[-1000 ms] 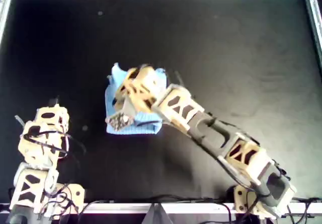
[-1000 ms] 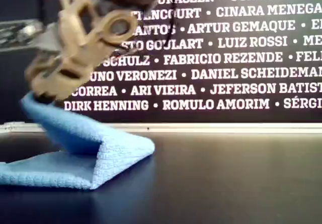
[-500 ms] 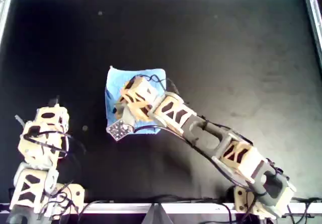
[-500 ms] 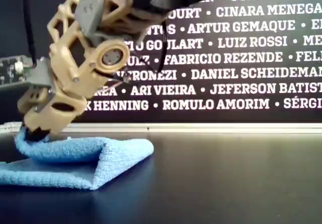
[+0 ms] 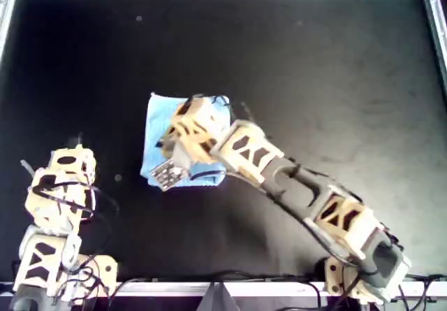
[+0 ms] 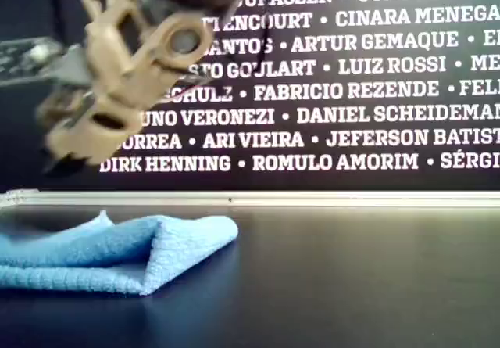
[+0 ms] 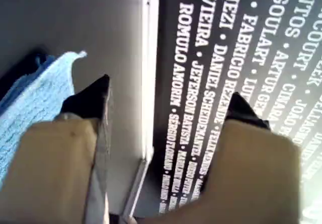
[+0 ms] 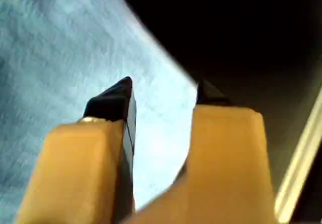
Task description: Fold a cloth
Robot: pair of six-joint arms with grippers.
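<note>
The right arm's tan, black-tipped tool [image 8: 163, 95] hangs above the light blue, soft, towel-textured cloth [image 5: 183, 143], its two fingers parted with a clear gap between them and nothing held in that gap. In the right wrist view the blue fabric lies directly beneath and behind the fingertips [image 8: 118, 95], and the cloth's edge runs just under the tool, with black desk [image 5: 314, 66] beyond it. In the exterior view the tool [image 6: 66, 156] is blurred and sits clear above the cloth [image 6: 117, 250], not touching it. The cloth lies folded on the desk, its upper layer bulging a little over the lower one, with the rounded fold at the exterior view's right. From overhead the cloth is partly hidden under the right arm's wrist.

The left arm's tool [image 7: 166, 103] is parked well apart from the cloth, near the overhead view's lower left. Its fingers stand wide apart and empty; a corner of the blue cloth [image 7: 35, 98] shows beyond one fingertip [image 7: 93, 95], alongside a black banner with white names [image 7: 231, 43]
</note>
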